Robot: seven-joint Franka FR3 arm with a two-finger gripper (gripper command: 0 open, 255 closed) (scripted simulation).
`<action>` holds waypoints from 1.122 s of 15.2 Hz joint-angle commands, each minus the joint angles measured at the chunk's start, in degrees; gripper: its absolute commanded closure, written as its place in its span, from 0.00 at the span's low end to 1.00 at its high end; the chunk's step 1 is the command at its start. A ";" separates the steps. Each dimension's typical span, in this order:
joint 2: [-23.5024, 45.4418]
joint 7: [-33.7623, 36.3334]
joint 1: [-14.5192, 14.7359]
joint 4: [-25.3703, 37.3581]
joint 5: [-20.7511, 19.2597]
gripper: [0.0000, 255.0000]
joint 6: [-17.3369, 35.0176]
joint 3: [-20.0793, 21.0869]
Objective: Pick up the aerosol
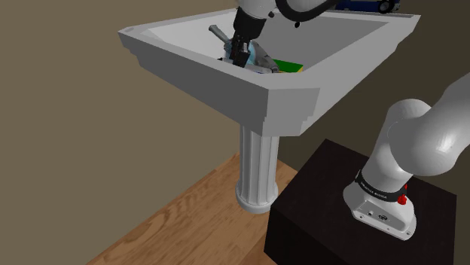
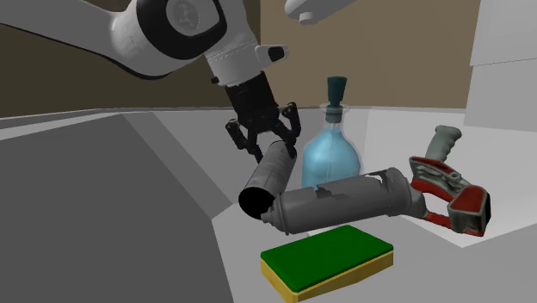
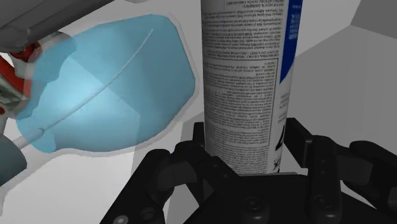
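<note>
Aerosol (image 3: pixel 245 83): clasped by my end effector (image 2: pixel 268 145), both fingers tight on its body. It sits tilted at centre frame of the second exterior view, within the sink (image 1: pixel 226 83). The basin also holds a blue flask (image 2: pixel 331 155) just behind the aerosol, a grey cylinder (image 2: pixel 344 202), a green sponge (image 2: pixel 327 258) at lower centre, and a red clamp (image 2: pixel 447 185) at right.

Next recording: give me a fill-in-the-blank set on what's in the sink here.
1. The black gripper is ___ on the grey cylindrical aerosol can.
2. The flat rectangular sponge in the white pedestal sink has a ___ top.
3. The translucent ___ flask beside the can carries a teal stopper.
Missing words: shut; green; blue.
</note>
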 commanded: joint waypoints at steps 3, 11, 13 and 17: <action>0.01 0.02 -0.10 -1.19 -0.03 1.00 -0.01 -0.15; 0.62 -0.18 -0.12 2.35 0.03 1.00 -2.93 -0.15; 0.75 -0.29 -0.12 4.00 0.07 1.00 -4.45 -0.17; 1.13 -0.49 -0.13 7.42 0.14 1.00 -7.48 -0.19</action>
